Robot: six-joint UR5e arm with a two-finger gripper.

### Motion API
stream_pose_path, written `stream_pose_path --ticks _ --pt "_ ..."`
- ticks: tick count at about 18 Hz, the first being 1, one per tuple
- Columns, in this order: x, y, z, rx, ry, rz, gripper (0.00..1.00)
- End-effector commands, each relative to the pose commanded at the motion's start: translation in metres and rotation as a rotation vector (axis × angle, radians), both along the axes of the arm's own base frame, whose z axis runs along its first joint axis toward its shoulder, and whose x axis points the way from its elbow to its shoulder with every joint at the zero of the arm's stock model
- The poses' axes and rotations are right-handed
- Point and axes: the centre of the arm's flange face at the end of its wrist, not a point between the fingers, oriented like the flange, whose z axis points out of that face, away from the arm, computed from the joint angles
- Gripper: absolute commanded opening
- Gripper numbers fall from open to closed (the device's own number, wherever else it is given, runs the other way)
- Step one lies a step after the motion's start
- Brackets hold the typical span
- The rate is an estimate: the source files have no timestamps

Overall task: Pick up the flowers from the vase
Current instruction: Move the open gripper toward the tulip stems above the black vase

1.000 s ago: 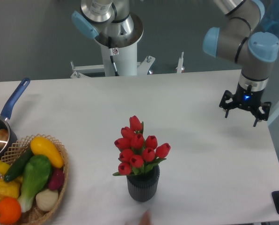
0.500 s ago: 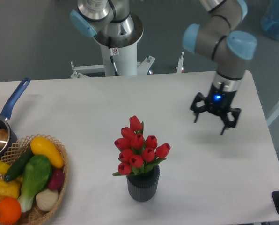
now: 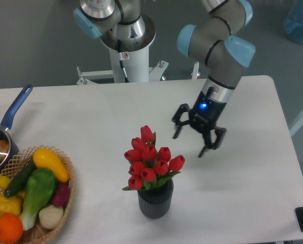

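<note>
While the flowers (image 3: 150, 160) stand untouched in the vase (image 3: 155, 200) near the front of the worktop (image 3: 90, 117), the tool (image 3: 199, 134) has swept in from the far right edge to hang just right of the bunch and a little behind it. Its fingers are spread wide and hold nothing. That closes most of the gap, so I judge the approach nearly done; what remains is lining up over the tulips, descending and closing on the stems. The stems are mostly hidden behind buds and leaves, so a grasp spot is hard to pick out. At the left, the wicker basket (image 3: 65, 203) of vegetables and the saucepan (image 3: 4, 137) are cut off by the frame.
</note>
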Motion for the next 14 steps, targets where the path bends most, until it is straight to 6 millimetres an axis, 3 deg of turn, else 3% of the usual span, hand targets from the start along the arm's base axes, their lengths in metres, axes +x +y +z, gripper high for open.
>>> stream_pose_path --ticks 4,8,10,14 --pt "0.007 0.009 0.004 0.036 -0.012 -0.020 1.00" --pt "0.006 0.017 0.023 0.168 -0.066 -0.029 1.00" --pt "0.003 0.023 0.014 0.182 -0.098 -0.033 1.00" --pt "-0.002 0.031 0.016 0.188 -0.093 -0.041 1.00"
